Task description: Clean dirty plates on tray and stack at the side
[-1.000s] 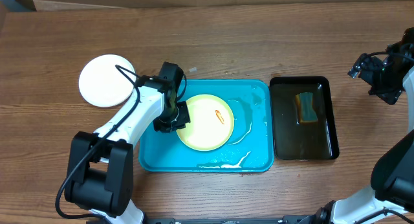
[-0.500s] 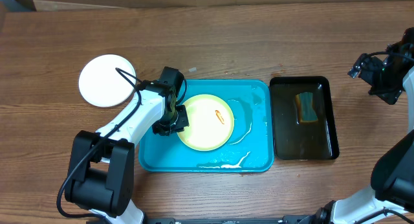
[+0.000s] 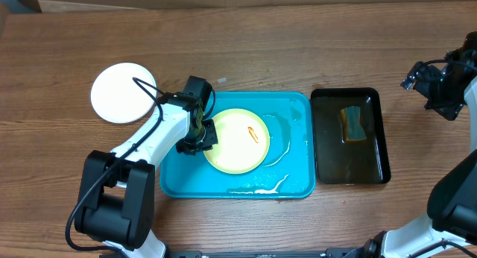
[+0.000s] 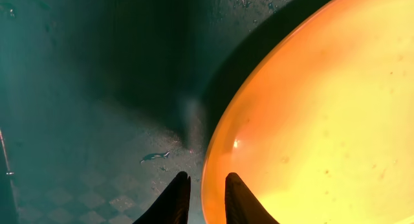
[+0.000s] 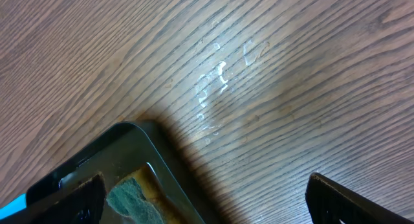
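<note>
Wooden bench (image 3: 298,49) is being occupied by the turquoise tray (image 3: 294,177); inside it, the pale yellow plate (image 3: 238,142) has the left fingers held slightly apart at its rim; the right fingers (image 3: 414,77) are being held spread wide.

two robot arms, the left arm (image 3: 160,124) and the right arm (image 3: 451,90), stand at one wooden table (image 3: 298,42). on it sit two trays, a turquoise tray (image 3: 186,180) and a black tray (image 3: 373,157), and one sponge (image 3: 354,122). two plates show plainly, a white plate (image 3: 123,92) and a pale yellow plate (image 3: 237,145) bearing one orange smear (image 3: 253,134).
</note>
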`<state>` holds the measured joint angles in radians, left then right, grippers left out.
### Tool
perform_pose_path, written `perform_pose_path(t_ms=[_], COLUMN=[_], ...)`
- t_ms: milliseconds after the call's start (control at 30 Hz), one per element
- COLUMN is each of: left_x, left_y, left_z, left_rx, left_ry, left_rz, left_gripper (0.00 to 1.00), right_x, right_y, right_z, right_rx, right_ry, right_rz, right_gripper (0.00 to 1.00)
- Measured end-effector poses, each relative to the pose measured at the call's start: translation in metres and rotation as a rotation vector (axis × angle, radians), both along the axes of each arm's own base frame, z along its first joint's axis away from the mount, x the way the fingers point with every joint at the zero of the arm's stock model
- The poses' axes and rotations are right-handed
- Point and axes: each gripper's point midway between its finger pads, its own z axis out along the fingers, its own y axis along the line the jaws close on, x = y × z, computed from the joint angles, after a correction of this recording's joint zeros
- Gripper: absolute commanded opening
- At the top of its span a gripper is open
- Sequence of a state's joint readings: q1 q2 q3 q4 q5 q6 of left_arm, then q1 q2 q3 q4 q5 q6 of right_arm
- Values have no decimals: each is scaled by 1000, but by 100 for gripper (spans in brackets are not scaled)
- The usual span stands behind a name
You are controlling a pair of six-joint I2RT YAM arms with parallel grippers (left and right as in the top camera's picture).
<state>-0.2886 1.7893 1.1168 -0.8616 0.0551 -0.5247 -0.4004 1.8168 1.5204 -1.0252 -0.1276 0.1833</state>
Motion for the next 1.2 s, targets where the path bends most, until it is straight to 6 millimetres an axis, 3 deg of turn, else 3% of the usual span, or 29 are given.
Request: perform_pose_path(t_ms=[700, 1200], left_x=[11, 20], left_y=[-3, -17], left_z=[-7, -5], left_rx=[-21, -100], left_ry=[-57, -80], left_rz=[55, 125], left_gripper=[22, 21], right_x=[0, 0], right_y=[0, 0], right_z=[0, 0], right_rx=[0, 0], right_ry=[0, -1], right_rz=[0, 0], right_gripper=[100, 100])
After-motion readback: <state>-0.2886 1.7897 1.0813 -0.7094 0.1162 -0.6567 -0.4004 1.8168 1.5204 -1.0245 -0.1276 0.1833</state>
